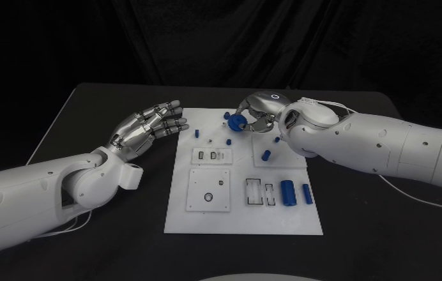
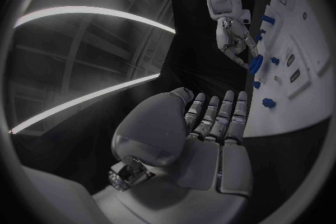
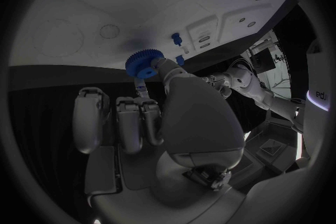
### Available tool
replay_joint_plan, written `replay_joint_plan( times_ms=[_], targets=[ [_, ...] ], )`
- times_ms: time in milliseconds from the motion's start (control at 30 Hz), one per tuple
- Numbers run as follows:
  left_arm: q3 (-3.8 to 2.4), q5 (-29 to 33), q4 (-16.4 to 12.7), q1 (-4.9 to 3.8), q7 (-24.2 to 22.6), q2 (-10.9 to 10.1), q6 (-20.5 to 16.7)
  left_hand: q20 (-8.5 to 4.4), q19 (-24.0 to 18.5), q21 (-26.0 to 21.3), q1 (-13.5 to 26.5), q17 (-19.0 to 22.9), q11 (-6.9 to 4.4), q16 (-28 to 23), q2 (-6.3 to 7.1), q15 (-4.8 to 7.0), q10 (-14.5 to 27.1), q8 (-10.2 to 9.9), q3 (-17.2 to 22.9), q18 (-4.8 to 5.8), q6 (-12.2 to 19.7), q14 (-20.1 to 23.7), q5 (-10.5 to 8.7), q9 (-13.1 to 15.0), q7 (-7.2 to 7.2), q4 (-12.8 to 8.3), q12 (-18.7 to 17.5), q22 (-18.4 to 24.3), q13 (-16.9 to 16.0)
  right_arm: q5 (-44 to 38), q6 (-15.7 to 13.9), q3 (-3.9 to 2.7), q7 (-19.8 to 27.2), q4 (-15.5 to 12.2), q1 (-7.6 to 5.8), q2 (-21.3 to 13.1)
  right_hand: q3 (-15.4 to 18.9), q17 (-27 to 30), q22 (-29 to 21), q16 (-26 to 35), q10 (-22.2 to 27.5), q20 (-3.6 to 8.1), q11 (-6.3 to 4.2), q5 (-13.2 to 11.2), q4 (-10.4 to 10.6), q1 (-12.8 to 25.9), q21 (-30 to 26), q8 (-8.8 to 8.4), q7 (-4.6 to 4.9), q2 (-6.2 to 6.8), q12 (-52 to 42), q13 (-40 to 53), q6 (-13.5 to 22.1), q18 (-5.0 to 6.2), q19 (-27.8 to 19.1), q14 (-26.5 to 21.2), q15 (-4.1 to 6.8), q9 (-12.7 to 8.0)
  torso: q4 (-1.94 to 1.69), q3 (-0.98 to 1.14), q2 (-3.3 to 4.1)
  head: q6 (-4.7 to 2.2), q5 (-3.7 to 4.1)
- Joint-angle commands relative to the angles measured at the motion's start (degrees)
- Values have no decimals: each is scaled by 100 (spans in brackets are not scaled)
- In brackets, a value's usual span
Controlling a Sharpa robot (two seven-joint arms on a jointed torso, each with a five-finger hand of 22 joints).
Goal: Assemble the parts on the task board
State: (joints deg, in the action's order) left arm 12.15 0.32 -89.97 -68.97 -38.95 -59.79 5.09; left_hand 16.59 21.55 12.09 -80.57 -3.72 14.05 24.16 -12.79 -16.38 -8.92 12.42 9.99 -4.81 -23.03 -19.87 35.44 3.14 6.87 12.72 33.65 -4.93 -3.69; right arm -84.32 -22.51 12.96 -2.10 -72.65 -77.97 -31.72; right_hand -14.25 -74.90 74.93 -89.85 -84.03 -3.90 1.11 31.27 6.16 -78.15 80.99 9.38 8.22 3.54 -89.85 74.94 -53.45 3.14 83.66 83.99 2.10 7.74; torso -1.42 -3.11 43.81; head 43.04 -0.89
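Black table (image 1: 110,102), white task board (image 1: 241,220) at centre. Right hand (image 1: 262,113) over board's far edge, pinching blue gear (image 1: 237,122). Left hand (image 1: 147,128) beside board's left edge, fingers spread, holding nothing. Advice: keep gear level, line up over its seat, lower slowly.

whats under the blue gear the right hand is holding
The right hand holds the blue gear above the task board near its far edge. Bare white board surface shows around it; the spot directly beneath is covered by the gear and fingers.
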Motion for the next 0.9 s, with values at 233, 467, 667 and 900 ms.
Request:
replay_joint_plan(
  times_ms=[233,467,667,900],
  targets=[
    [-4,-1,6,8,-552,48,65,5,41,28,59,-8,-13,35,20,-13,41,-38,32,67,1,11,11,2,35,7,-8,7,2,-26,47,-9,31,173,-18,261,-60,-1510,1104,-15,-597,-26,32,-40,30,135,20,101,-234,11,-15,1506,-379,-66,60,601,1,790,-7,2,4,27,37],
    [-5,-1,25,8,-550,96,77,5,41,28,59,-8,-13,35,20,-13,41,-38,32,67,1,11,11,2,35,7,-8,7,2,-26,194,-12,6,333,-14,442,-97,-1510,1103,-15,-597,-37,41,-166,26,147,3,42,-219,19,-15,1506,-321,-61,52,601,-9,792,-12,2,7,41,43],
    [-5,-1,45,8,-548,122,84,5,41,28,59,-8,-13,35,20,-13,41,-38,32,67,1,11,11,2,35,7,-8,7,2,-32,322,-12,-72,484,-10,568,-150,-1510,1074,-15,-597,-59,81,-183,3,139,-79,-50,-173,44,-15,1506,-213,-41,1,601,-39,781,-10,-1,5,51,36],
    [-5,-1,73,9,-548,149,98,5,33,24,69,-8,-10,34,22,-14,43,-40,53,69,1,17,9,2,39,6,-6,9,1,-204,505,-13,-206,609,-1,653,-236,-1510,1032,-15,-597,-88,92,-204,4,169,-209,-257,-109,88,-15,1506,67,-8,-82,601,-59,711,-13,1,4,47,51]
  ],
)
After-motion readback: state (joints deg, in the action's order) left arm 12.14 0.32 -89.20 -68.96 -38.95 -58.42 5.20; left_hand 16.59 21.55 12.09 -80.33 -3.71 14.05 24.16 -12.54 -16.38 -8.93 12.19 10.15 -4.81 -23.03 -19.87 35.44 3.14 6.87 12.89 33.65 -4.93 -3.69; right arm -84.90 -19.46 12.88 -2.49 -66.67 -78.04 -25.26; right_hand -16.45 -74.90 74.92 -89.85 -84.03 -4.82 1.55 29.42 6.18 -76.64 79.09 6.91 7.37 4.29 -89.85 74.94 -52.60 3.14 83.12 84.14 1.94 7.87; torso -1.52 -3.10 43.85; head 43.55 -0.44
